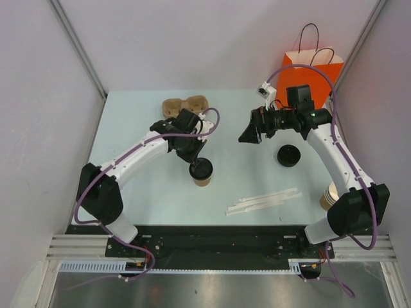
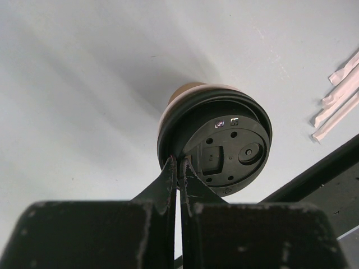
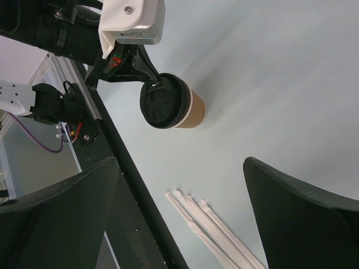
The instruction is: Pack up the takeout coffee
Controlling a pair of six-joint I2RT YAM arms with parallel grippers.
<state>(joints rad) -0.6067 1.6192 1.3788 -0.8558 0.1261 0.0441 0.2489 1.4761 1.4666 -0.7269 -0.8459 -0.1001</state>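
1. Takeout coffee [image 1: 202, 173] near the middle of the pale surface [image 1: 128, 128], slightly left of centre and toward the near edge. Black lid on top, tan cup wall showing beneath it.
2. Left tool [image 1: 198, 163] at the cup's lid, arm reaching in from the near left. Seen from the left wrist: jaws of the left tool [image 2: 178, 165] closed almost flat together, not gripping the takeout coffee [image 2: 216, 143], both fingertips over the lid top.
3. The cup base rests on the surface.
4. Right tool [image 1: 249, 131] raised over the far right of the surface, jaws spread wide, holding nothing. Well apart from the cup.
5. From the right wrist: right tool [image 3: 180, 162] with the takeout coffee [image 3: 174, 103] visible beyond its spread fingers, untouched by them.
6. Loose black lid [image 1: 288, 155] lying flat, right of centre.
7. Paper-wrapped sticks [image 1: 263, 202] lying together, near edge, right of the cup.
8. Stack of paper cups [image 1: 329, 196] beside the right arm's base.
9. Orange bag [image 1: 314, 67] upright at the far right corner.
10. Cardboard cup carrier [image 1: 186, 106] at the far edge, behind the left arm.
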